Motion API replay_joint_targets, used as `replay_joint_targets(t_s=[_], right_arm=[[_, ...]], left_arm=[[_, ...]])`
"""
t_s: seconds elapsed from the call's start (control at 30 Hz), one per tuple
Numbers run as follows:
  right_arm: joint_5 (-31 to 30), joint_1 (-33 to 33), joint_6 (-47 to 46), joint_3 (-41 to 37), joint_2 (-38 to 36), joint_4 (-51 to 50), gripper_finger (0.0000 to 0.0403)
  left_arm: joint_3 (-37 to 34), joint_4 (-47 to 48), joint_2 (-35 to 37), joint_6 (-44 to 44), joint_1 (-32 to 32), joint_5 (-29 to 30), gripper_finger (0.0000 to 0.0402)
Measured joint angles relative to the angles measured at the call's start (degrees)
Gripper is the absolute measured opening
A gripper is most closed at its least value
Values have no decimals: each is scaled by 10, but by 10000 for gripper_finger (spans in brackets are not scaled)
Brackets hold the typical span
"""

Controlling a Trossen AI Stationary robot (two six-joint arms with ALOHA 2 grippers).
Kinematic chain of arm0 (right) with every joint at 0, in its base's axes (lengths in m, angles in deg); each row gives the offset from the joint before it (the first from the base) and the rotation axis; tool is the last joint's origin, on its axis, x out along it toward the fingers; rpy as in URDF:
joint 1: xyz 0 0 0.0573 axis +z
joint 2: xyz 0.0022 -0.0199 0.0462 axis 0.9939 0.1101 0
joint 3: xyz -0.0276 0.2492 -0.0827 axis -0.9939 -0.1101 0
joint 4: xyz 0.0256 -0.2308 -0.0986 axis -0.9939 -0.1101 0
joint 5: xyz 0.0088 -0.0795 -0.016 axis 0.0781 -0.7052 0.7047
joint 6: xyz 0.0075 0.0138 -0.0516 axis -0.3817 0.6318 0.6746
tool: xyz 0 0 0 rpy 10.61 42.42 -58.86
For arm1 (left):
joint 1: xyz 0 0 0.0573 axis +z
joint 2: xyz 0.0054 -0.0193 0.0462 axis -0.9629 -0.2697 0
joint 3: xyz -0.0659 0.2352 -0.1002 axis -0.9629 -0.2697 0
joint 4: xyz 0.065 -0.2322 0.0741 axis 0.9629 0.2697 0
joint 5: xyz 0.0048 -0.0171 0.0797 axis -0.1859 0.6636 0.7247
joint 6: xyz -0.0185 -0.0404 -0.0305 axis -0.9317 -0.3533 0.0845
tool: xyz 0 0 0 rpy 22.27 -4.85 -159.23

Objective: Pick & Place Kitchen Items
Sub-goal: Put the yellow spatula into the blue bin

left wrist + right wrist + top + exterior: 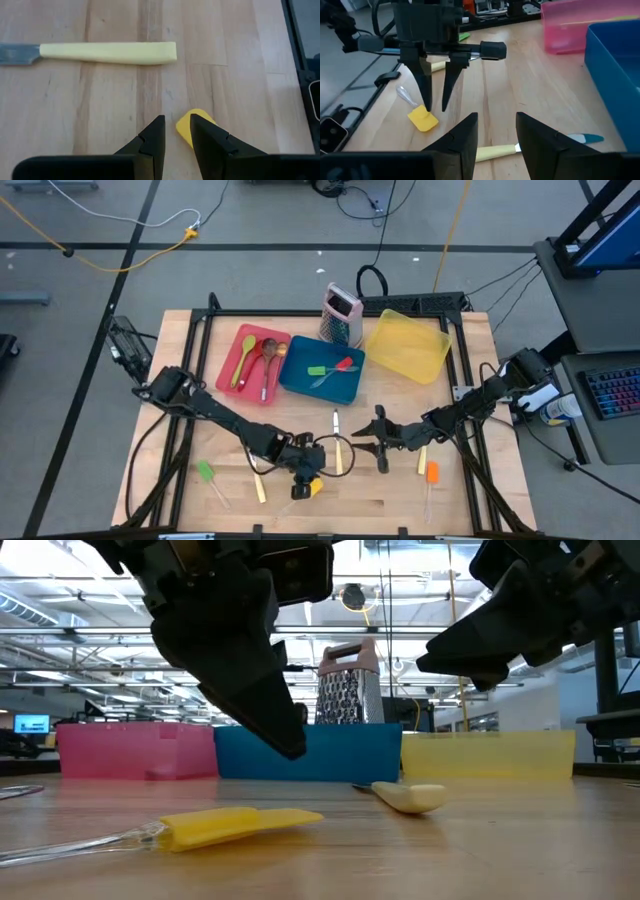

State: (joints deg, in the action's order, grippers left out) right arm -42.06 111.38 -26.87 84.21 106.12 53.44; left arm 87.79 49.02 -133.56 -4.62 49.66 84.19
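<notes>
A yellow spatula [422,120] with a clear handle lies flat on the wooden table near its front edge. My left gripper [436,105] hangs just above the spatula's blade, fingers pointing down and open by a narrow gap. In the left wrist view the blade [192,127] shows between the two fingers, partly behind the right one. A pale-handled knife [107,52] lies just beyond it. My right gripper [368,445] hovers open and empty over the table's middle, to the right of the left one. Another pale-handled piece [492,151] lies below it.
At the back stand a red tray [228,365] holding spoons and spatulas, a blue tray [300,385] with utensils, a yellow tray [408,345] and a metal grater [342,315]. A green spatula [205,472], an orange spatula [432,473] and pale-handled cutlery [258,486] lie along the front.
</notes>
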Motion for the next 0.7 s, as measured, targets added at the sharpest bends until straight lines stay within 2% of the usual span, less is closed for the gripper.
replay_joint_targets(t_s=[0.27, 0.5, 0.6, 0.7], right_arm=[[-2, 0, -48, 0, 0, 1, 125], [-3, 1, -77, 0, 0, 2, 125], [-3, 1, -77, 0, 0, 2, 125], [-2, 2, -77, 0, 0, 2, 125]], left_arm=[[0, -8, 0, 7, -1, -32, 93], [0, -51, 0, 9, -40, -41, 93], [0, -47, 0, -14, -48, -32, 106], [0, -40, -7, -34, -54, 19, 135]])
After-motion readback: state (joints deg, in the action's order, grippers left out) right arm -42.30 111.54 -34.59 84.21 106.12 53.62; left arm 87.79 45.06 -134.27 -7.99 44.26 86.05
